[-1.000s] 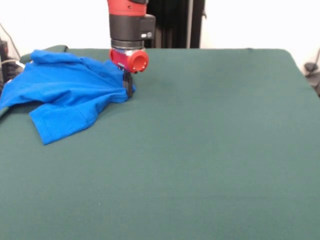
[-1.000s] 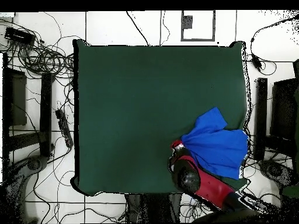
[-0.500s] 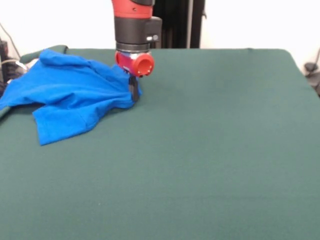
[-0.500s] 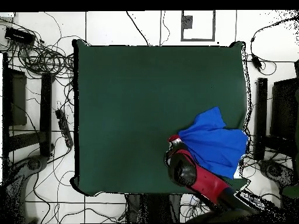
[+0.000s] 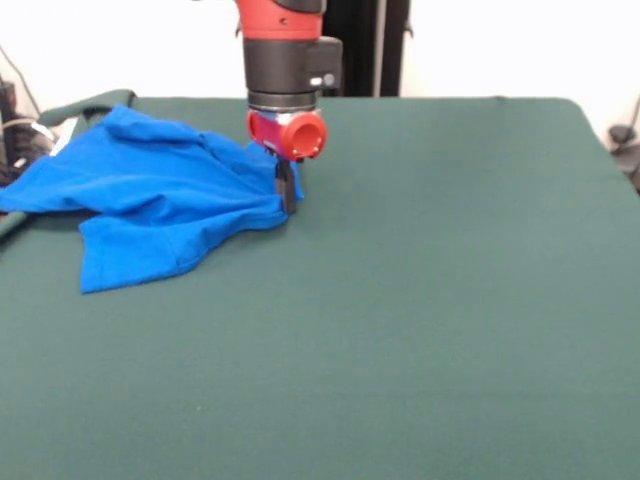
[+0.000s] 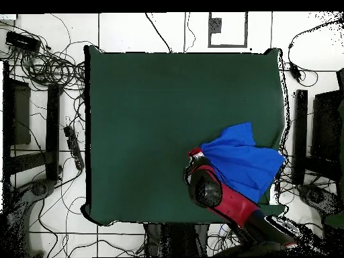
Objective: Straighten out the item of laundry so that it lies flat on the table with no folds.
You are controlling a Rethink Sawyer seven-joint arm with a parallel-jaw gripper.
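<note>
The item of laundry, a bright blue T-shirt, lies crumpled at the left of the table in the front view, with one sleeve flap toward the front and its far left part hanging over the table's edge. My gripper points down, slightly tilted, at the shirt's right tip, shut on a pinch of the cloth close to the table top. In the overhead view the T-shirt sits by the right edge of the table, and the gripper holds its left corner.
Cables and dark equipment surround the table on the floor in the overhead view. A black stand rises behind the table's far edge. Broad green cloth stretches to the right of the gripper in the front view.
The gripper has travelled right across the table in the front view, dragging the shirt's corner with it. The cloth has stretched out and pulled in from the table's left edge.
</note>
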